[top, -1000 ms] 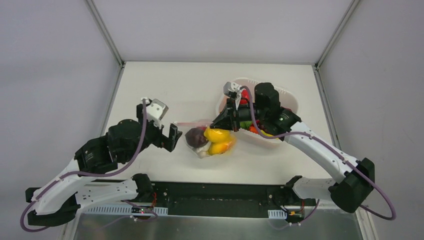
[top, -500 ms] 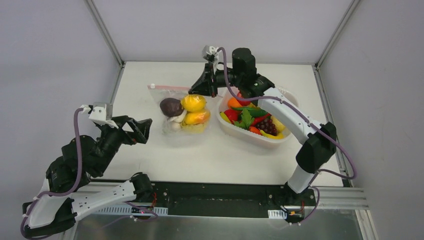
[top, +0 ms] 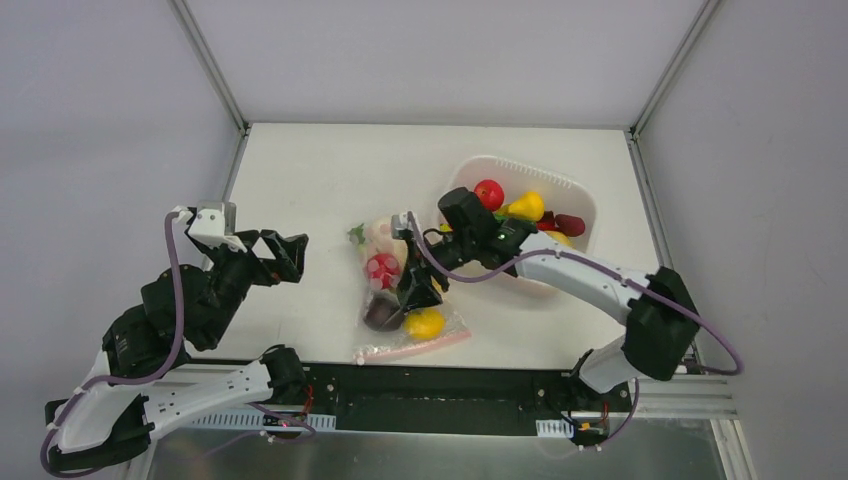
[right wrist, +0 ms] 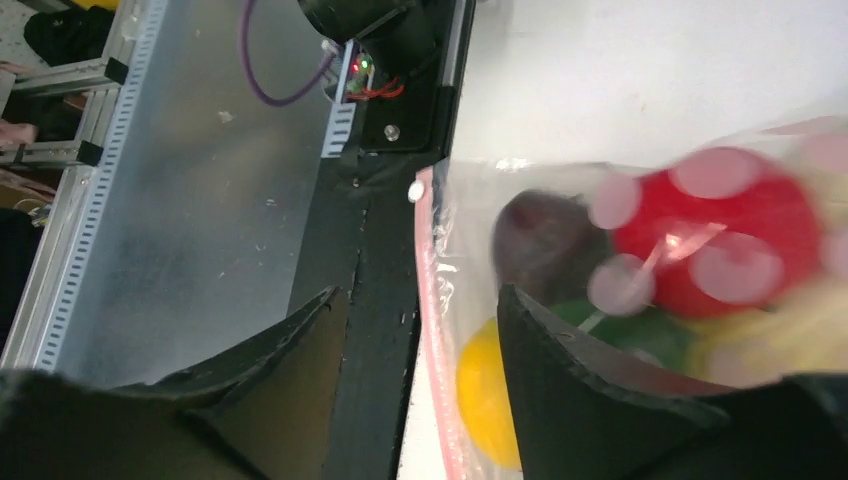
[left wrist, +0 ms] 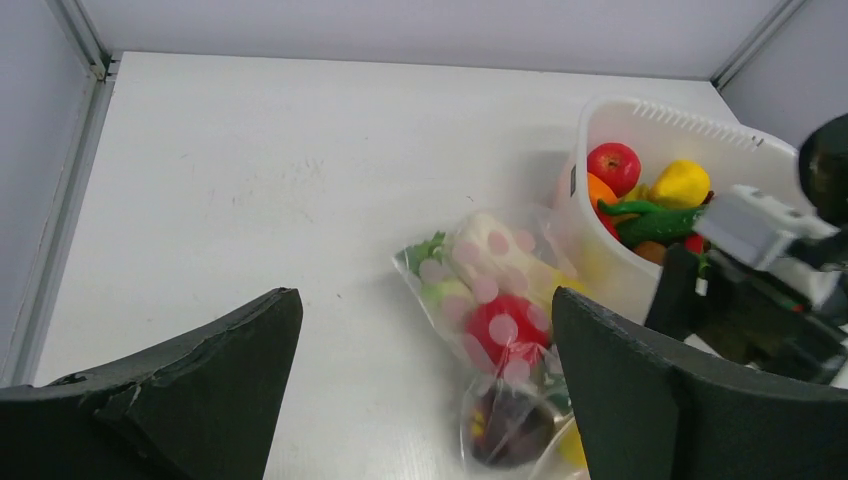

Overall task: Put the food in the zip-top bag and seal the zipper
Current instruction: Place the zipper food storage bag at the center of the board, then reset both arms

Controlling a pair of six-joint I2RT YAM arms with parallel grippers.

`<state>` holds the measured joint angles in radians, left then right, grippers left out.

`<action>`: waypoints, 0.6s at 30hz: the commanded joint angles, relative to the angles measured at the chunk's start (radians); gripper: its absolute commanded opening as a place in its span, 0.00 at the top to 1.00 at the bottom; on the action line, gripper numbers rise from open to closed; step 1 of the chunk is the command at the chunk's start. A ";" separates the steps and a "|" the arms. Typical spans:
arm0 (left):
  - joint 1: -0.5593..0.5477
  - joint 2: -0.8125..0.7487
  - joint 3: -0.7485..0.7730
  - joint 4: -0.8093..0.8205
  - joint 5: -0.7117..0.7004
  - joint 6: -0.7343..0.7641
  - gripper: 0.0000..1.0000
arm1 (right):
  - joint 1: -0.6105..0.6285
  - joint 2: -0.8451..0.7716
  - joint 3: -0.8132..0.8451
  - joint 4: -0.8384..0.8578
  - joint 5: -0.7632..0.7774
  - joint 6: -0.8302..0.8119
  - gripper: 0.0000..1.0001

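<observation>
At the near edge of the table, the pink-red zipper marks the mouth of the zip-top bag, which lies flat with its closed end pointing away from the arms; whether the strip is pressed shut cannot be told. Food shows through the spotted film: a dark purple piece and a yellow piece sit nearest the zipper, a red piece lies beyond them, and a pale piece with a bit of green fills the far end. The right pincer is well above the bag's right side, its fingers spread apart and clamping nothing; its wrist view shows the zipper running through the gap between them. Well to the left, the left pincer hangs above bare table, fingers wide apart and holding nothing, the bag well ahead of it. Farther back, just right of the bag, the white basket holds more food, among it a red fruit, a yellow fruit and green pieces.
</observation>
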<state>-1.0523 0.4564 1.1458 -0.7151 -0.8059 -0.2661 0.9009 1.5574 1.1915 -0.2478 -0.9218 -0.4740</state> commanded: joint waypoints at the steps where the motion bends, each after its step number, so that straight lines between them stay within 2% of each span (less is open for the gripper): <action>1: 0.005 0.034 -0.007 0.037 -0.024 -0.001 0.01 | -0.014 -0.253 -0.052 0.185 -0.022 0.106 0.39; 4: 0.006 0.066 -0.001 0.012 -0.006 -0.017 0.01 | -0.014 -0.381 -0.134 0.278 0.094 0.199 0.38; 9: 0.006 0.124 -0.040 0.023 0.040 -0.039 0.01 | -0.016 -0.527 -0.243 0.308 0.545 0.324 0.27; 12: 0.019 0.215 -0.028 0.007 0.080 -0.039 0.01 | -0.019 -0.586 -0.286 0.288 0.777 0.369 0.20; 15: 0.074 0.304 0.003 -0.030 0.124 -0.058 0.01 | -0.033 -0.628 -0.292 0.253 1.003 0.393 0.14; 18: 0.210 0.332 -0.001 -0.015 0.266 -0.076 0.01 | -0.096 -0.660 -0.304 0.206 1.154 0.423 0.06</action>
<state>-0.9676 0.7563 1.1202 -0.7231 -0.6910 -0.3012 0.8665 0.9569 0.8894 -0.0170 -0.1078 -0.1268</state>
